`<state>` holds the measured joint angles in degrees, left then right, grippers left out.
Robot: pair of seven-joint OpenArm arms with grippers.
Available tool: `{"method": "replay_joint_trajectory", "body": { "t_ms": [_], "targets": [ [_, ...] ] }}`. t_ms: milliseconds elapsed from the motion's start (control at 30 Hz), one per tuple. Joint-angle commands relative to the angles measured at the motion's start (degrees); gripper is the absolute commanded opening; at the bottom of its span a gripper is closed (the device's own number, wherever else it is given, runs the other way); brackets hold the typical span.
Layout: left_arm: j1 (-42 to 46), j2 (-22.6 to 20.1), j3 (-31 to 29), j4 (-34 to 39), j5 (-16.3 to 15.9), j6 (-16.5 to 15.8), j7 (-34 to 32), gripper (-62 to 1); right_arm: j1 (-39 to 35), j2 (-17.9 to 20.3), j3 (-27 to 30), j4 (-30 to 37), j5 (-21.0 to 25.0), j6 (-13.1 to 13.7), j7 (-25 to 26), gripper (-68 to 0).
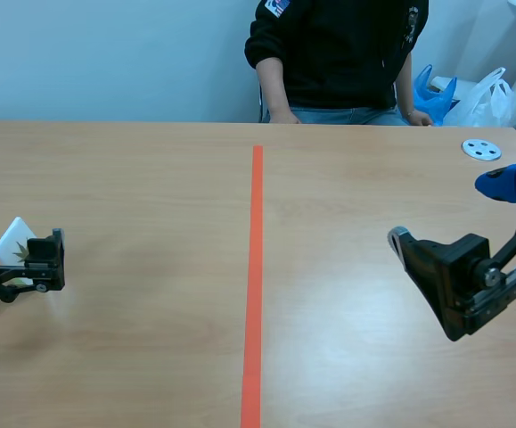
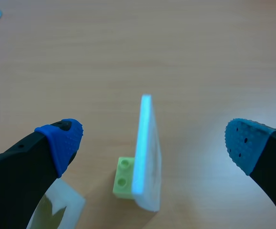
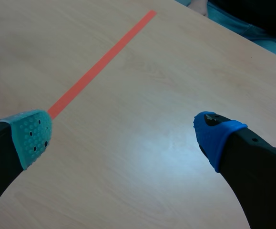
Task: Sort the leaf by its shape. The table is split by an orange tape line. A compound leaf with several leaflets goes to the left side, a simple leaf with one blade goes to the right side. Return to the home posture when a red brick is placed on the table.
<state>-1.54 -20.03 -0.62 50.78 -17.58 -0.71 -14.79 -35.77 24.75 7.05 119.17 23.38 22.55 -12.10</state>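
Well left of the orange tape line (image 1: 256, 267), your left hand (image 2: 154, 143) is open around the leaf card (image 2: 145, 152), which stands upright in a green brick (image 2: 123, 177). Right of the line, your right hand (image 3: 123, 136) hangs open. Beyond the line's far end sits a person (image 1: 338, 53).

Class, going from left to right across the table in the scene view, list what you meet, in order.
White card → orange tape line → right gripper.
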Motion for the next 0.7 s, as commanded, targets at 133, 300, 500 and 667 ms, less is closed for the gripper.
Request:
{"method": "replay_joint_trajectory", "body": {
  "t_ms": [133, 300, 500, 667],
  "targets": [
    [5.42, -3.06, -0.26, 14.51, 0.00, -0.35, -0.57, 1.4, 0.57, 0.35, 0.59, 0.28, 0.20, -0.15, 0.85, -5.8],
    [13.40, -5.81, -0.26, 30.25, -0.02, -0.85, -0.63, 1.4, 0.59, 0.35, 0.59, 0.28, 0.20, -0.15, 0.85, -5.8],
    [22.67, -7.48, -0.26, 46.84, -0.02, -4.09, -0.79, 1.4, 0.57, 0.35, 0.59, 0.28, 0.20, -0.15, 0.85, -5.8],
    [27.78, -7.65, -0.26, 54.01, -0.02, -8.13, -0.79, 1.4, 0.57, 0.35, 0.59, 0.28, 0.20, -0.15, 1.11, -5.8]
  ]
}}
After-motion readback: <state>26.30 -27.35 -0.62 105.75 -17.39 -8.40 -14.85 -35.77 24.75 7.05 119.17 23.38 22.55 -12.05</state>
